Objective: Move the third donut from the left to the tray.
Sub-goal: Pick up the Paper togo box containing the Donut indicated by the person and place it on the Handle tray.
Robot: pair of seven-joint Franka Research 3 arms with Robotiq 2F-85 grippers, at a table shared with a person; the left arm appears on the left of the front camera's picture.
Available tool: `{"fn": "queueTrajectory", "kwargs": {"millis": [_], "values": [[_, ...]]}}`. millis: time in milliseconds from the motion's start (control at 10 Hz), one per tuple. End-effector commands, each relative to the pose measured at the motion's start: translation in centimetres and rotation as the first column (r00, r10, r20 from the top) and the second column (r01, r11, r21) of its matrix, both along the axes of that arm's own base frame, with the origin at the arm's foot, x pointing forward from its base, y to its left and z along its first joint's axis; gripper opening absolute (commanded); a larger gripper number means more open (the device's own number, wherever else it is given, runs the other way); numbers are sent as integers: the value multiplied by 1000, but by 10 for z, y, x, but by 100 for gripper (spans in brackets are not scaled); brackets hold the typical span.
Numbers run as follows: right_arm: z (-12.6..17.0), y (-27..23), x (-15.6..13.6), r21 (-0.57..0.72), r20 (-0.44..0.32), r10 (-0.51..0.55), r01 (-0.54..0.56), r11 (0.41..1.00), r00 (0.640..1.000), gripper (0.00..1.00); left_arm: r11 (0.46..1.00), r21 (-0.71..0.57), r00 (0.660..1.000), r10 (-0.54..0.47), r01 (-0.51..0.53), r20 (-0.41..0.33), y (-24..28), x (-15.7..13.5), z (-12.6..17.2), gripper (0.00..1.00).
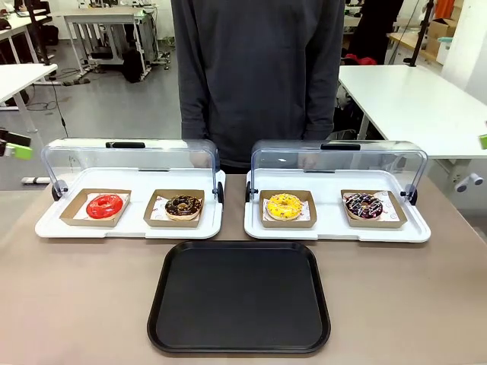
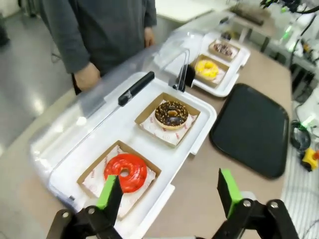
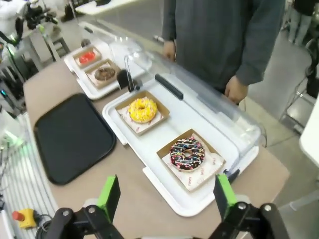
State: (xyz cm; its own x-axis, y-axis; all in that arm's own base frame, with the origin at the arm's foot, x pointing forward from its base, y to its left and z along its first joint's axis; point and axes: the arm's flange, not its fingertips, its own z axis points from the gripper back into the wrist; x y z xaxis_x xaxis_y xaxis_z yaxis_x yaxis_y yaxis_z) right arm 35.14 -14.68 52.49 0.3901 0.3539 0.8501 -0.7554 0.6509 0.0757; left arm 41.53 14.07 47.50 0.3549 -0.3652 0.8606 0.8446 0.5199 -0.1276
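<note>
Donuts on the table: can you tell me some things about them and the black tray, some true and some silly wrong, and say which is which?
1. The yellow donut sits in a brown cardboard holder. True.
2. The black tray has a donut on it. False: all four donuts are on the white bases behind it.
3. The red donut is farthest left in the front view. True.
4. The clear lids are shut over the donuts. False: both are tipped back open.
5. The left arm's jaws hold the red donut. False: they stand open with nothing between them.
</note>
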Motion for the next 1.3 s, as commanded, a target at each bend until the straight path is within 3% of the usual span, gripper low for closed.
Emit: {"fn": "queueTrajectory", "kwargs": {"millis": [0,500,800,1100,1200], "values": [[-10,-31,2,105,46,35,-39,994,998,100,997,-55,998,-56,58,42,21,14,-13,100],[-28,-66,-19,140,90,28,-40,989,996,100,995,-95,993,-19,29,113,42,-38,-30,100],[-27,-71,-19,172,78,3,-16,985,997,100,994,-99,994,-27,38,108,40,-37,-31,100],[-27,-69,-19,165,96,30,-45,985,995,100,998,-64,995,28,-21,100,43,-43,-30,100],[-31,-70,-20,178,52,-6,-3,984,999,100,996,-83,997,-22,28,80,44,-37,-30,100]]}}
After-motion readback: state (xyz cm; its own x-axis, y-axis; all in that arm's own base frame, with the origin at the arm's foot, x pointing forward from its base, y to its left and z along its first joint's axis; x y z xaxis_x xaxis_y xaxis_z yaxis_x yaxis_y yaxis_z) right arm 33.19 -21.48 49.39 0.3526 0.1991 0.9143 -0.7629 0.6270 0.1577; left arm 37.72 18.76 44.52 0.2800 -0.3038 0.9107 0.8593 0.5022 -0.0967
